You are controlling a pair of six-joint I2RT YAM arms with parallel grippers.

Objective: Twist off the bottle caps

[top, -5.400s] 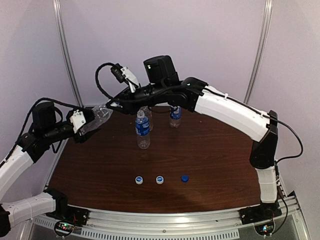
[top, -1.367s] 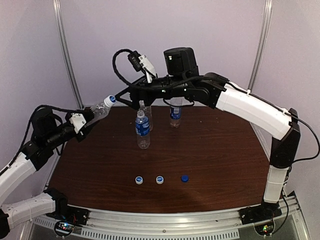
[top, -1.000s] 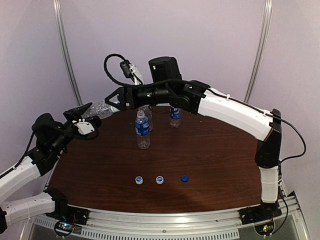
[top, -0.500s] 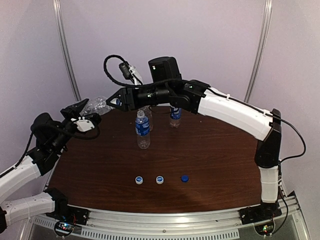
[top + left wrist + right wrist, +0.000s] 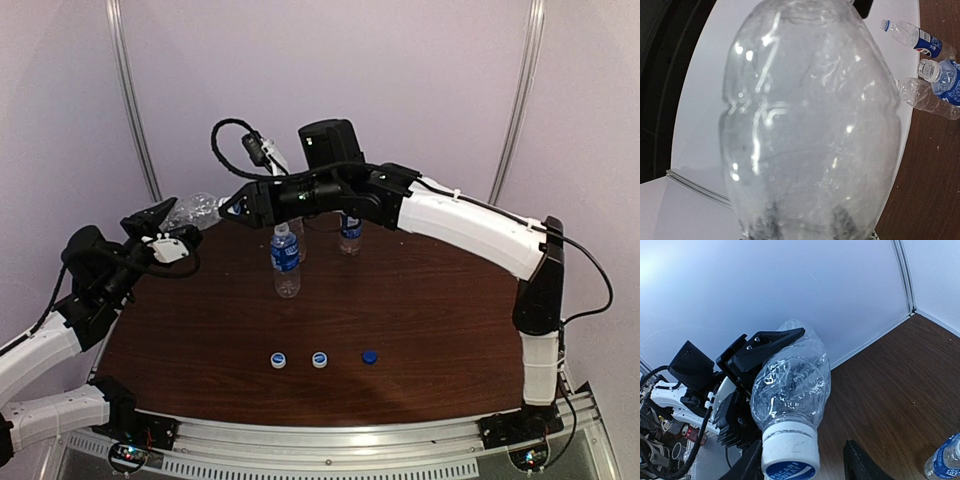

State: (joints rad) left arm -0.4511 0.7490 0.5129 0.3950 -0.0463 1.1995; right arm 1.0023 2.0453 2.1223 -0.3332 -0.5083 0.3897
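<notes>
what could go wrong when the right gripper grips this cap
1. The cap sits nearer one finger of the right gripper, so closing may shove the neck sideways.
2. The left gripper holds the thin clear bottle by its body; it could twist or crumple.

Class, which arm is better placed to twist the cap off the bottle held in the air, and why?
Right. The right fingers sit either side of the cap, not yet gripping. The left fingers clamp the bottle body, holding it steady.
</notes>
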